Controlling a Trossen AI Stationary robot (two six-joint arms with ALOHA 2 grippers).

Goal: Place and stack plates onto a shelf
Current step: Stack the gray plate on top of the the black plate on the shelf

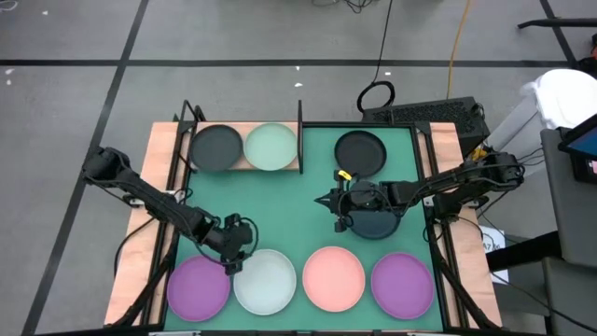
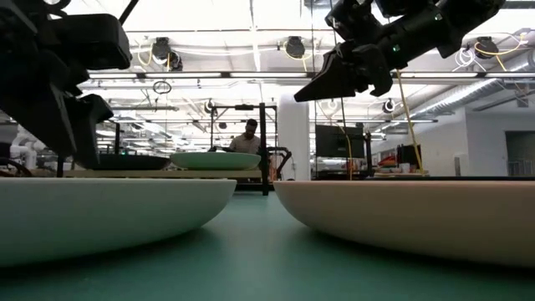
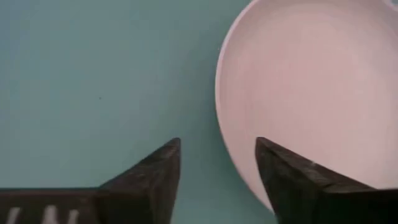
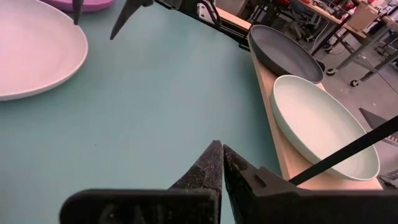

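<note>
On the shelf (image 1: 244, 168) at the far left lie a dark plate (image 1: 216, 147) and a pale green plate (image 1: 270, 147). Two more dark plates lie on the green mat, one farther off (image 1: 360, 152) and one nearer (image 1: 376, 224). Along the near edge lie a purple plate (image 1: 198, 287), a white-blue plate (image 1: 265, 281), a pink plate (image 1: 334, 278) and a second purple plate (image 1: 403, 285). My left gripper (image 3: 217, 168) is open. It points down over the white-blue plate's far left rim (image 3: 231, 149), one finger over the plate and one over the mat. My right gripper (image 4: 222, 152) is shut, empty and raised above the mat beside the nearer dark plate.
The shelf's black upright posts (image 1: 300, 135) stand at its ends. Bare mat (image 1: 280, 210) lies between the shelf and the near row. In the low view, a person (image 2: 247, 138) stands in the room beyond the table.
</note>
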